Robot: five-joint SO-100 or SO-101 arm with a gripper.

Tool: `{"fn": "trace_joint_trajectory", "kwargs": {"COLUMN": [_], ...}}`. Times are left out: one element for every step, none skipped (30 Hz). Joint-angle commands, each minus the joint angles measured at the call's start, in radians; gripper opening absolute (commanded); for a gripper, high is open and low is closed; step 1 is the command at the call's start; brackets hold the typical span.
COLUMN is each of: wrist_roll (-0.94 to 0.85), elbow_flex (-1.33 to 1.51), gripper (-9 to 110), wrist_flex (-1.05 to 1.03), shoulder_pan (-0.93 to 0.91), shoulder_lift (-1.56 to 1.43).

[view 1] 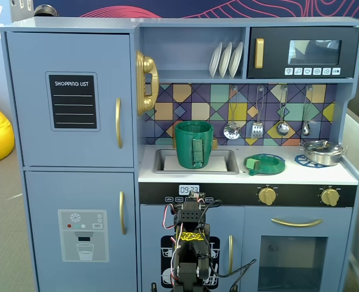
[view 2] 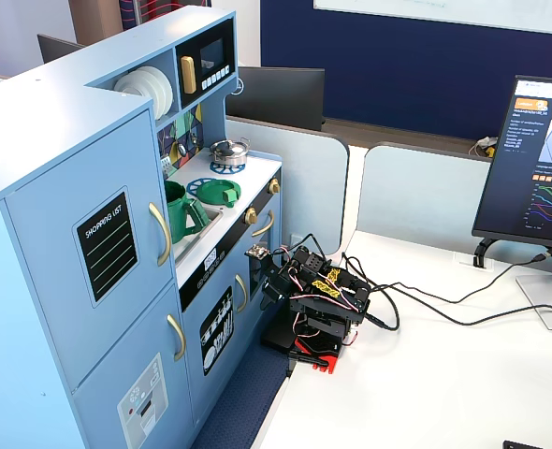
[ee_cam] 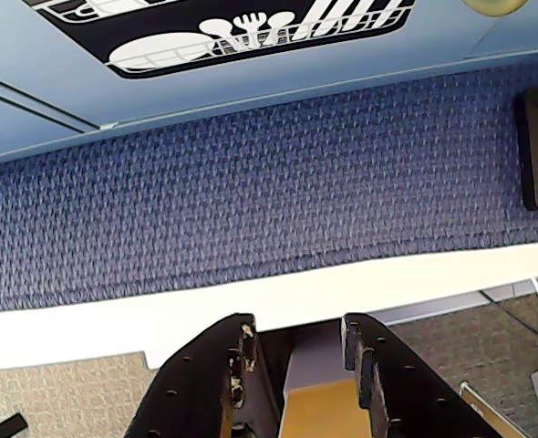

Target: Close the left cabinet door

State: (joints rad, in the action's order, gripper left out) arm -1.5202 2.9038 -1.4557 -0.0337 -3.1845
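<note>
Fridge door's flush, my arm's folded up low

The big light-blue rectangular door with the black "SHOPPING LIST" chalkboard panel and curved gold handle (view 1: 70, 91) sits flat against the toy kitchen's top left in a fixed view. My black two-finger gripper (ee_cam: 296, 339) is parted, holding nothing, pointing at the blue woven mat (ee_cam: 251, 201) below the dishwasher front.

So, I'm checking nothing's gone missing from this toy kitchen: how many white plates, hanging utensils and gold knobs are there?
White plates: 3
Hanging utensils: 4
Gold knobs: 2
Total: 9
</note>
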Motion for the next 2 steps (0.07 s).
{"fn": "trace_joint_trajectory", "kwargs": {"wrist_roll": [0.003, 0.003], "elbow_flex": [0.094, 0.094], "gripper": [3, 3], "wrist_flex": [-0.077, -0.077], "shoulder_pan": [-0.014, -0.014], "shoulder_lift": [0.006, 0.006]}}
